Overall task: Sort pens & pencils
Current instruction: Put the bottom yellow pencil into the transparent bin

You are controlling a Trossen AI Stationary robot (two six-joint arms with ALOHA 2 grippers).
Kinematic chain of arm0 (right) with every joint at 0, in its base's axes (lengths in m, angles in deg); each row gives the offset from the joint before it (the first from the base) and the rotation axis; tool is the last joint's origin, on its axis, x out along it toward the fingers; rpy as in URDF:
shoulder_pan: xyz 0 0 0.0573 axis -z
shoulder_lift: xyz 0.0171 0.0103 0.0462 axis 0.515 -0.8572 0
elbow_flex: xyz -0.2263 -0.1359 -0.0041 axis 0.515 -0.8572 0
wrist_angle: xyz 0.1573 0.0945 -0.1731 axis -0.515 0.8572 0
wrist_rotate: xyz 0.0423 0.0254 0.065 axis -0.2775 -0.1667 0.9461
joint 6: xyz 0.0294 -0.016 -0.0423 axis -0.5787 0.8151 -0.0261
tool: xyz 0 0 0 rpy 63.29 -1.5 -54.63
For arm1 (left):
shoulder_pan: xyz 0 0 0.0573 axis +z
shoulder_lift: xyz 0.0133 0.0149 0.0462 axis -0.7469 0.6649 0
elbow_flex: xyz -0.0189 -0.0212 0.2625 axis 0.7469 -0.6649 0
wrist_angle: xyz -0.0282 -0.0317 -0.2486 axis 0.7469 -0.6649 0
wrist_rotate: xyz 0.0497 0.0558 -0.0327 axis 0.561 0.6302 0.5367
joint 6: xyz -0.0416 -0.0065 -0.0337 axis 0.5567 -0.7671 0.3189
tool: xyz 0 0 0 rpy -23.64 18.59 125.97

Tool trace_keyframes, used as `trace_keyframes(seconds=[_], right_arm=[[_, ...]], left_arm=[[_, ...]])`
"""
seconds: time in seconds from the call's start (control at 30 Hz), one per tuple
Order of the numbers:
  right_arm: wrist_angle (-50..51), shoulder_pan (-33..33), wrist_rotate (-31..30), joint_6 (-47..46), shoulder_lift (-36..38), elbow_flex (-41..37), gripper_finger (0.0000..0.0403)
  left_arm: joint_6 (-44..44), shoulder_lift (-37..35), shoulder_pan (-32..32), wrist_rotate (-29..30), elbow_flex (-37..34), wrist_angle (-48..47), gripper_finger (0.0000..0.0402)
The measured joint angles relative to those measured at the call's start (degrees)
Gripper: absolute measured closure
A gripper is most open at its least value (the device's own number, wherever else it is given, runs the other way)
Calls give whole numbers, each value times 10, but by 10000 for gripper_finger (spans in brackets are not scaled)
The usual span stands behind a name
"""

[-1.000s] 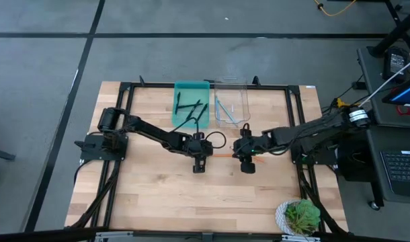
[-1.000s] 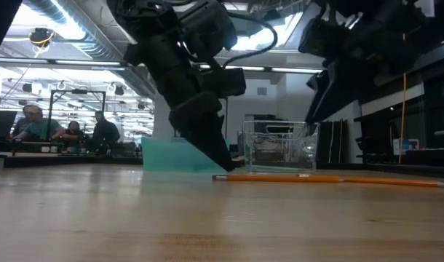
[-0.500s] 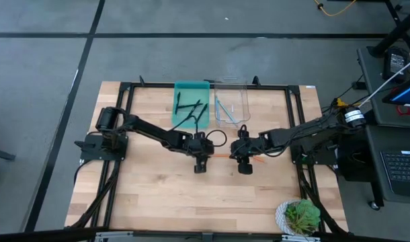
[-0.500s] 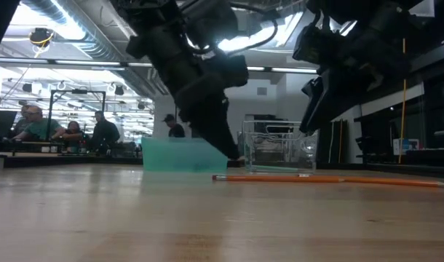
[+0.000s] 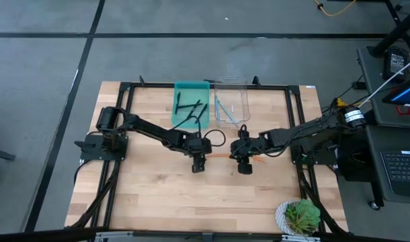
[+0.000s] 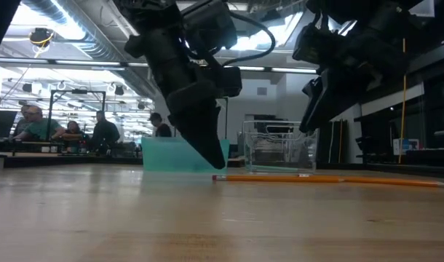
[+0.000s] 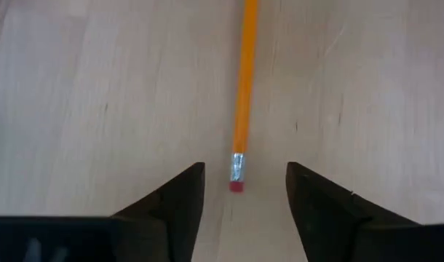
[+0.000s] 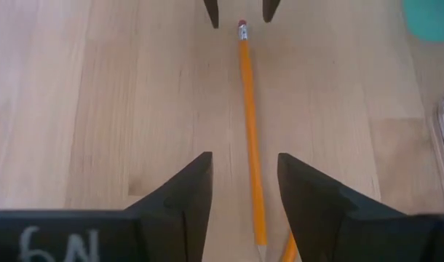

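Near the middle of the table (image 5: 144, 195) our left end effector (image 5: 198, 163) hangs low over the wood with its fingers spread, and nothing is between them. In the left wrist view the eraser end of an orange pencil (image 7: 241, 109) lies just in front of the gap between the two fingers, and the pencil runs straight away from them. So its long axis is in line with our reach and not across the opening. The same pencil (image 5: 222, 155) lies flat on the table between the two arms, and its length goes from left to right. Our right end effector (image 5: 243, 163) is at the other end, also with spread fingers that pinch nothing, and in the right wrist view the pencil (image 8: 250, 138) passes into the gap between these fingers. A second orange pencil (image 8: 289, 250) shows only a little there, at the side of the first one. We judge that the right arm is placed better for the pick, because the body of the pencil lies already inside its opening, while the left one meets only the tip. Farther back on the table the green tray (image 5: 191, 91) holds the black pens (image 5: 190, 107), and to the right of it the clear box (image 5: 232, 91) holds two blue pencils (image 5: 222, 109).
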Motion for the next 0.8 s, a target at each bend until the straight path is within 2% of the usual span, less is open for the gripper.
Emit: trace_keyframes(seconds=[0.2, 0.43, 0.57, 0.8], right_arm=[[-1, 0, 0, 2, 0, 0, 234], [-12, 0, 0, 1, 0, 0, 164], [-11, 0, 0, 0, 0, 0, 147], [-11, 0, 0, -1, 0, 0, 149]], left_arm=[[0, 27, 0, 12, 1, 12, 218], [-14, 28, -1, 17, 1, 16, 225], [-15, 46, 4, -1, 3, 11, 259], [-18, 57, 4, -9, 4, 16, 347]])
